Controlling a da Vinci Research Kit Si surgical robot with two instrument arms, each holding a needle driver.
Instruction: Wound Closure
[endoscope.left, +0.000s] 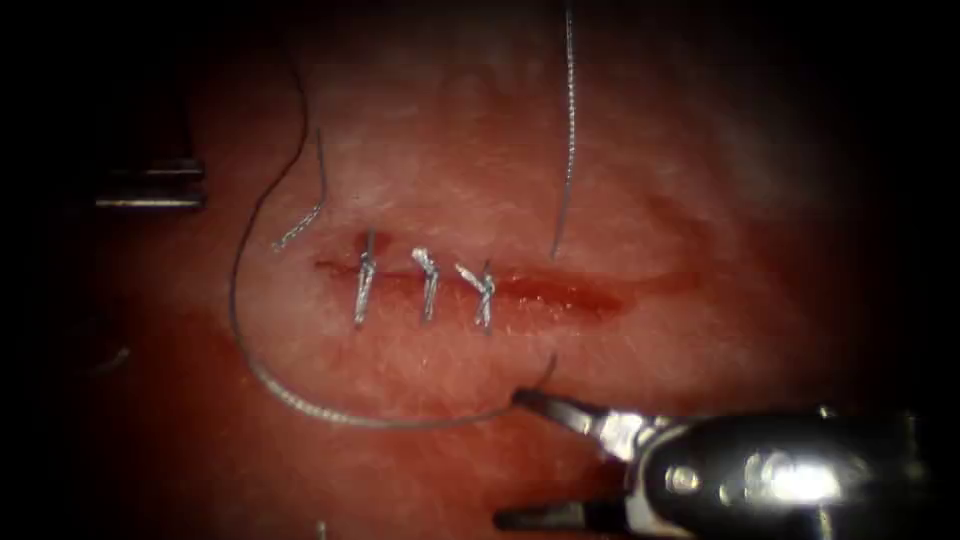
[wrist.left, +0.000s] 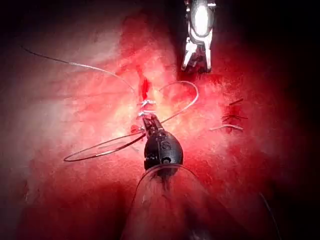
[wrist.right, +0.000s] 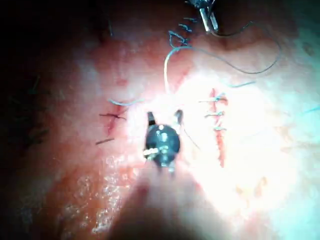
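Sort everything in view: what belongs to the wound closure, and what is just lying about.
Belongs to the job:
- cut in the tissue
- three stitches across it
- thread, looping left of the cut
- right end effector, open, holding nothing
- left end effector, by the stitches

Just lying about:
- cut ends of thread
- red fluid

Three stitches (endoscope.left: 428, 285) cross the cut (endoscope.left: 560, 290) toward its nine o'clock end. The thread (endoscope.left: 300, 405) loops round from ten o'clock to six. The right hand (endoscope.left: 530, 455) sits at five o'clock, below the cut, upper jaw touching the thread.
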